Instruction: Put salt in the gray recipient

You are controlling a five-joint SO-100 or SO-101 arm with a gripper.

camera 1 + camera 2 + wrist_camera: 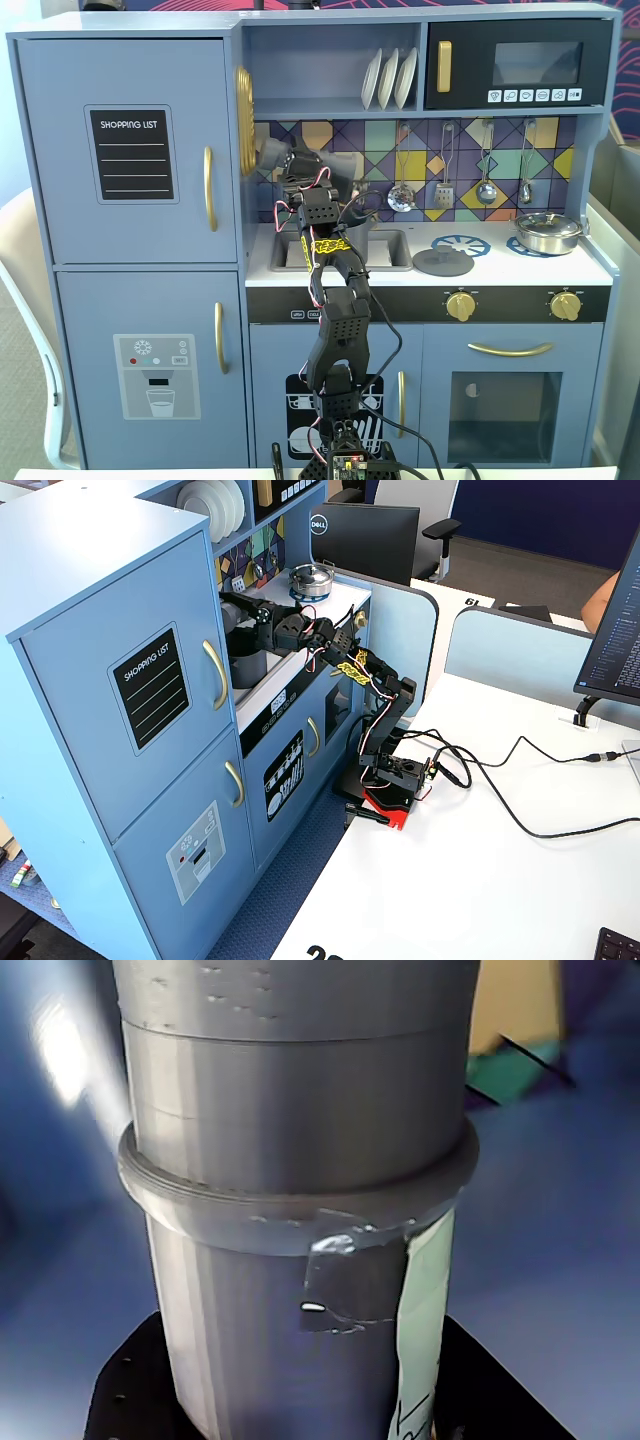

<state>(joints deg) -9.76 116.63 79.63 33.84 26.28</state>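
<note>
gray plastic fills the wrist view: the salt [300,1160] is clamped in the tool [300,160] and held tilted above the sink [385,262]. the gray recipient [245,667] is seen below it. pouring is judged to be under way, not finished.

The arm [335,330] is showing black, matte printed segments, perforated with small holes. Red, white and black wires are looping loosely past its joints. Yellow tape with black marks [326,245] is wrapping the mid link. A red base plate [388,805] is sitting beneath, at center frame.
</note>
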